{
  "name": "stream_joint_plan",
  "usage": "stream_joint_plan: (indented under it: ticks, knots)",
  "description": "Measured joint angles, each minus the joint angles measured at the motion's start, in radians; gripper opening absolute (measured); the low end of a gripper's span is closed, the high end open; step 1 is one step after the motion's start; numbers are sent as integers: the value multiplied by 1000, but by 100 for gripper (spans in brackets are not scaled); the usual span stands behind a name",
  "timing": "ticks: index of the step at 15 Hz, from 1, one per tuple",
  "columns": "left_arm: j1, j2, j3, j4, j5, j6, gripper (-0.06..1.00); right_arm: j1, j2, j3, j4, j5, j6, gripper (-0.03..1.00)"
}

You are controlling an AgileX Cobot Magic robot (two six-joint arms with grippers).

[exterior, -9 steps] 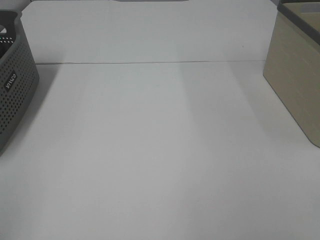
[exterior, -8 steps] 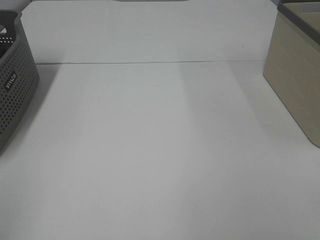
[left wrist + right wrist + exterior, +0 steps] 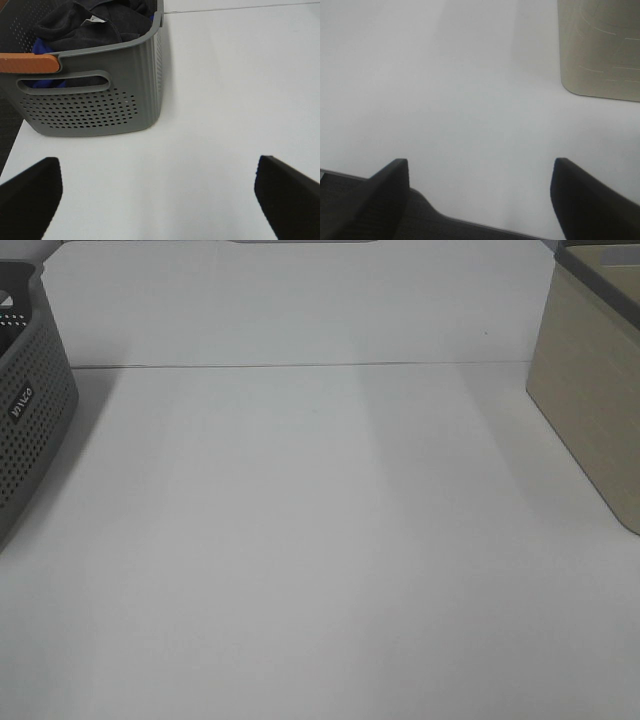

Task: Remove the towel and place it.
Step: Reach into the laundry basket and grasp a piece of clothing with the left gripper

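The towel [image 3: 95,22], dark navy-black cloth, lies crumpled inside the grey perforated basket [image 3: 125,105] in the left wrist view, with some blue fabric [image 3: 42,47] beneath it. My left gripper [image 3: 157,192] hangs open over the white table a short way in front of the basket, nothing between its fingers. My right gripper [image 3: 480,195] is open too, over bare table near the front edge, with the beige bin [image 3: 602,50] ahead of it. Neither gripper shows in the exterior high view.
In the exterior high view the grey basket [image 3: 25,430] stands at the left edge and the beige bin [image 3: 595,390] at the right edge, with white table [image 3: 320,540] between them. An orange handle [image 3: 27,62] sits on the basket's near rim.
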Motion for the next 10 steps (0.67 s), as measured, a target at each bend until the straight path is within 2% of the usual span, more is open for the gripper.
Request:
stream_joint_plan:
  ticks: [2, 6, 10]
  knots:
    - [-5, 0, 0, 0, 0, 0, 99, 0, 0, 0, 0, 0, 0, 77]
    - [-78, 0, 0, -3, 0, 2, 99, 0, 0, 0, 6, 0, 0, 77]
    - [-79, 0, 0, -3, 0, 2, 99, 0, 0, 0, 8, 0, 0, 77]
